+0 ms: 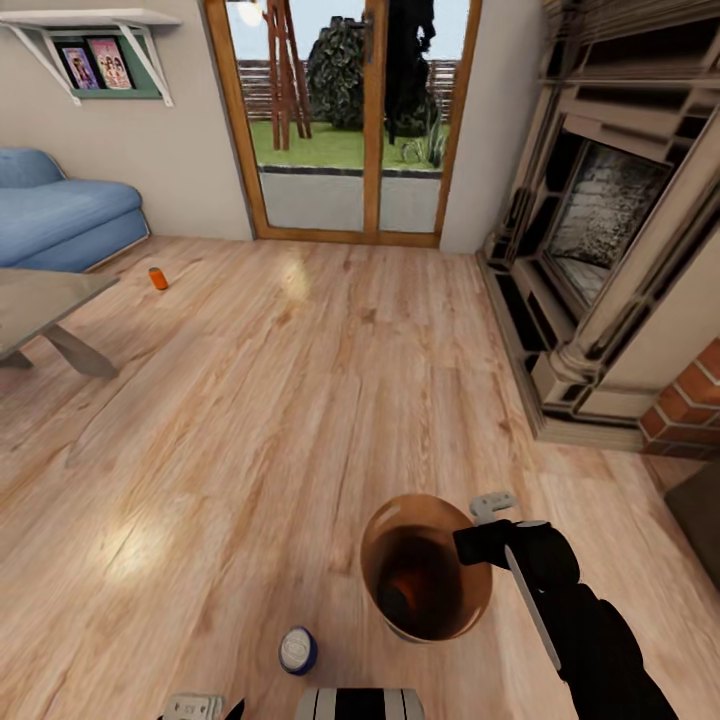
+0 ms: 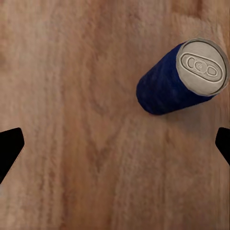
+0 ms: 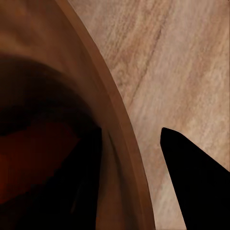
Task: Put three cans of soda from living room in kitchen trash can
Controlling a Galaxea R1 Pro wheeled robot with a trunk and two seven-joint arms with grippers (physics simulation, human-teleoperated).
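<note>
The right gripper (image 3: 129, 177) pinches the rim of the tash can (image 1: 425, 580): in the right wrist view one dark finger sits inside the glossy copper-brown wall and the other (image 3: 196, 177) outside it, the rim running between them. In the head view the black right arm reaches in from five o'clock and meets the bin's rim at its three o'clock edge. The bin stands upright, its mouth open upward, with something dark lying at the bottom that is too shadowed to name.

The left gripper (image 2: 115, 143) has its jaws spread wide; its two black fingertips (image 2: 9, 151) show at opposite edges of the left wrist view with bare plank floor between them, holding nothing. A dark blue can of soda (image 2: 179, 76) stands upright on the floor just beyond the gap, off toward one fingertip, its silver top and pull tab facing the camera. No lettering can be read on it. In the head view this blue can (image 1: 298, 650) sits at about eight o'clock from the bin, close beside it but apart.

Far off at eleven o'clock, an orange can of soda (image 1: 158, 279) rests on the wood floor (image 1: 250, 420) near the blue sofa (image 1: 60, 215) and the coffee table (image 1: 45, 305). The fireplace (image 1: 600, 250) fills the two o'clock side, and a glazed door (image 1: 345, 120) stands at twelve. Two pictures on a wall shelf (image 1: 95, 65) are too small to read.
</note>
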